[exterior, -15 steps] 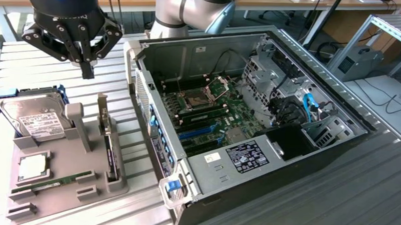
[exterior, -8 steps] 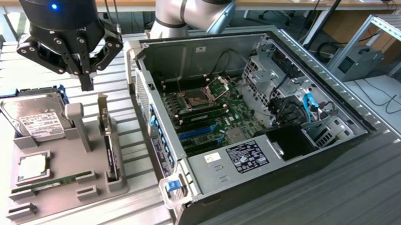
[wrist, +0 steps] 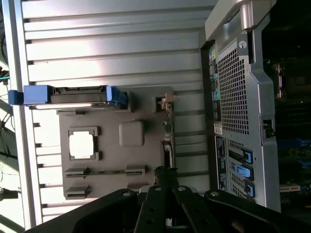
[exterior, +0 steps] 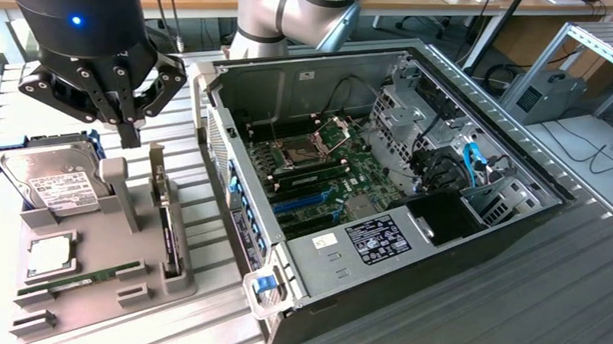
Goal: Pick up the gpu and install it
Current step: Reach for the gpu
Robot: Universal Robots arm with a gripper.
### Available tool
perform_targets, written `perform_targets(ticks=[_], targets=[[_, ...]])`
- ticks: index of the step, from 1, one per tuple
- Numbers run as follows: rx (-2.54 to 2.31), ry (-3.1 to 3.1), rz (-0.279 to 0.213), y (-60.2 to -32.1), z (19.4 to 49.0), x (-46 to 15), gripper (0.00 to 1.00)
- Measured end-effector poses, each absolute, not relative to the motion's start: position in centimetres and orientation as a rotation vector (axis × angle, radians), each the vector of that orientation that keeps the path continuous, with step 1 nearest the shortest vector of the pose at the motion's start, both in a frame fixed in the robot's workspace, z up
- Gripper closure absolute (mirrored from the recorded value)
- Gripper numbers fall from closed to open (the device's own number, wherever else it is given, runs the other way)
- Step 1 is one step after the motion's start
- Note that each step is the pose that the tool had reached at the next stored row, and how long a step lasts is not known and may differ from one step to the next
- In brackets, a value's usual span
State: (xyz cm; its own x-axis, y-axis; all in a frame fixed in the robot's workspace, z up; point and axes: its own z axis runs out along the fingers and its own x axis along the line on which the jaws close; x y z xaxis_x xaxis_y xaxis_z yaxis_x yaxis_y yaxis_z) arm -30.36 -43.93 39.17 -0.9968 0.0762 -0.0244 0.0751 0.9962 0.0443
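Note:
The gpu (exterior: 164, 210) stands on edge in a slot along the side of the grey holder tray (exterior: 100, 237) nearest the case, its silver bracket end pointing away from the front. In the wrist view the gpu (wrist: 167, 127) is a thin edge-on strip. My gripper (exterior: 131, 137) hangs high above the tray, a little toward the exterior view's left of the card and not touching it. Its fingers are shut together with nothing between them. In the wrist view the gripper (wrist: 165, 173) sits over one end of the card.
An open computer case (exterior: 283, 251) with its motherboard (exterior: 317, 172) lies at the exterior view's right of the tray. The tray also carries a hard drive (exterior: 56, 180) in a blue bracket, a processor (exterior: 50, 255) and a memory stick (exterior: 79, 279). A ribbed metal table (exterior: 547, 303) lies underneath.

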Motion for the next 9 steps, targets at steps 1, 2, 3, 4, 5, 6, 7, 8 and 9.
perform_targets(ticks=[1,2,3,4,5,6,7,8,9], targets=[[0.118,3.112,0.068,-43.97,39.17,-30.37,0.89],[0.118,3.113,0.068,-44.02,39.17,-30.38,0.89],[0.118,3.112,0.068,-44.07,39.17,-30.39,0.89],[0.118,3.112,0.068,-44.11,39.16,-30.41,0.89],[0.118,3.112,0.068,-44.16,39.16,-30.41,0.89],[0.118,3.113,0.068,-44.20,39.16,-30.42,0.89],[0.118,3.112,0.068,-44.24,39.16,-30.43,0.89],[0.118,3.113,0.068,-44.28,39.16,-30.44,0.89],[0.118,3.112,0.068,-44.32,39.15,-30.45,0.89]])
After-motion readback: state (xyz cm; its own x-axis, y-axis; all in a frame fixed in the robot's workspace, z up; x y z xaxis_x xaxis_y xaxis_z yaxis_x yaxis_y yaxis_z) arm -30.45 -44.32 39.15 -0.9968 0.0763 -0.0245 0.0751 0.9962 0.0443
